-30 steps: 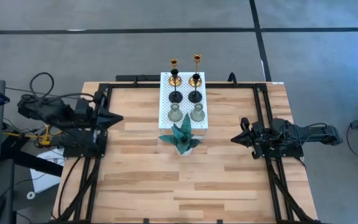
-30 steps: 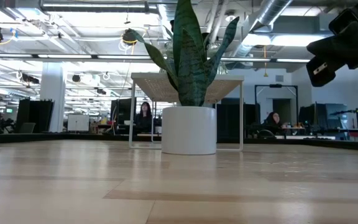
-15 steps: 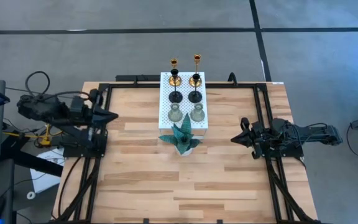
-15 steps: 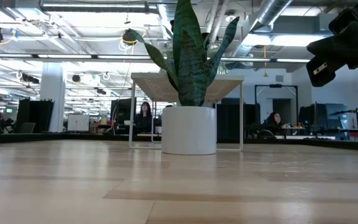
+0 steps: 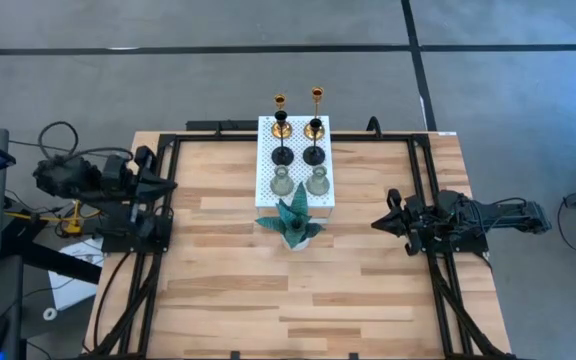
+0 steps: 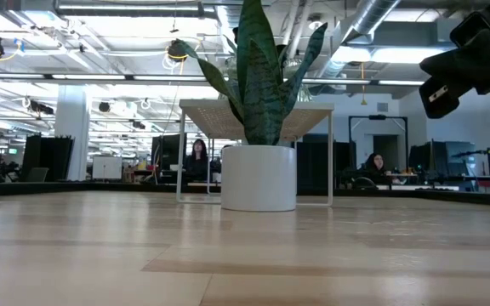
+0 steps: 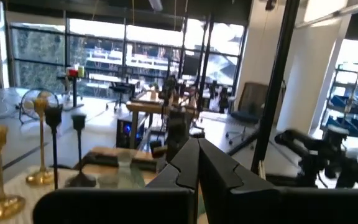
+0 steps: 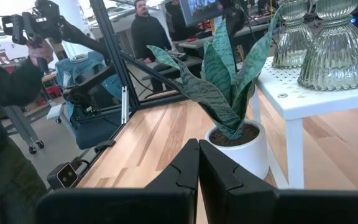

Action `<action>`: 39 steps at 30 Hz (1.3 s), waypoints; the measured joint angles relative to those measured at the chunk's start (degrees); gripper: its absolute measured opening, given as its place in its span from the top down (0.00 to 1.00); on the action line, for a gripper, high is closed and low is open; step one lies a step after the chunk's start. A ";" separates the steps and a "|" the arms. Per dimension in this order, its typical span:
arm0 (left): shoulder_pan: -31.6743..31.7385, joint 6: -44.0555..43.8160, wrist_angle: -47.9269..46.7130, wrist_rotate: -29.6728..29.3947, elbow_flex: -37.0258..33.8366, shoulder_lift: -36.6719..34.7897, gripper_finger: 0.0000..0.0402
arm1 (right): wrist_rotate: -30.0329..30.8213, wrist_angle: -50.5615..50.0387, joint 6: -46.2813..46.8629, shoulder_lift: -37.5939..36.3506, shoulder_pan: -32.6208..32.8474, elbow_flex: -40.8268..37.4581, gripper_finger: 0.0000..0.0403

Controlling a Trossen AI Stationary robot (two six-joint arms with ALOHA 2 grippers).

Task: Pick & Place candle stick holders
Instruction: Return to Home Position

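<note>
Six candle stick holders stand in pairs on a white perforated board point(image 5: 296, 196) at the table's far middle: two gold point(image 5: 280, 124) at the back, two black point(image 5: 282, 153) in the middle, two grey-green point(image 5: 281, 182) in front. They also show in the left wrist view, gold point(image 7: 41, 149) and black point(image 7: 79, 155), and the grey-green point(image 8: 337, 46) in the right wrist view. My left gripper point(image 5: 175, 184) is shut and empty at the table's left edge. My right gripper point(image 5: 376, 224) is shut and empty at the right side. Both stand well away from the board.
A teal spiky plant point(image 5: 293, 222) in a white pot point(image 6: 259, 177) stands just in front of the board. The board stands on thin legs point(image 8: 294, 152). Black frame rails point(image 5: 158, 250) run along the table's left and right sides. People point(image 8: 5, 93) show beyond the table.
My left gripper has drawn back toward the table's left edge, away from the board, and stays shut.
</note>
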 joint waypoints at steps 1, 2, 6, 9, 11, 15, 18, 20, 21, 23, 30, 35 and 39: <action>0.00 0.00 -0.22 0.28 -1.10 -1.05 0.99 | 0.00 0.00 0.00 -0.01 0.02 0.00 1.00; 0.00 -0.02 -0.06 0.62 -2.03 -2.02 0.99 | 0.00 0.00 0.00 -0.01 0.00 0.00 1.00; 0.00 -0.08 0.83 2.86 -5.33 -6.06 0.99 | 0.00 0.00 0.00 -0.02 0.00 0.00 1.00; 0.00 -0.31 1.67 6.55 -7.96 -8.53 0.99 | 0.00 0.00 0.00 0.00 0.00 0.00 1.00; 0.00 -1.08 2.75 8.83 -9.50 -9.99 0.99 | 0.00 0.00 0.00 0.00 0.01 0.00 1.00; 0.02 -2.90 5.98 12.81 -13.74 -9.76 0.99 | 0.00 0.02 0.00 0.00 0.00 0.00 1.00; 0.00 -3.60 10.91 15.75 -18.62 -9.54 0.99 | 0.00 0.13 -0.02 0.00 0.00 -0.02 1.00; 0.00 -4.12 15.35 18.67 -22.53 -9.56 0.99 | 0.00 0.15 0.00 0.00 0.02 -0.04 1.00; 0.00 -4.17 17.90 20.25 -24.63 -9.57 0.99 | 0.00 0.15 0.00 0.00 0.01 -0.04 1.00; 0.00 -4.32 22.83 23.07 -28.43 -9.57 0.99 | 0.00 0.15 -0.01 0.00 0.00 -0.04 1.00; 0.00 -6.48 25.58 25.18 -36.70 -9.58 0.99 | 0.00 0.15 -0.01 0.00 0.01 -0.04 1.00; 0.00 -7.35 25.84 25.07 -40.58 -9.61 0.99 | 0.00 0.13 0.00 0.00 0.02 -0.04 1.00; 0.00 -7.74 25.91 25.07 -43.51 -9.62 0.99 | 0.00 0.15 0.00 0.00 0.00 -0.04 1.00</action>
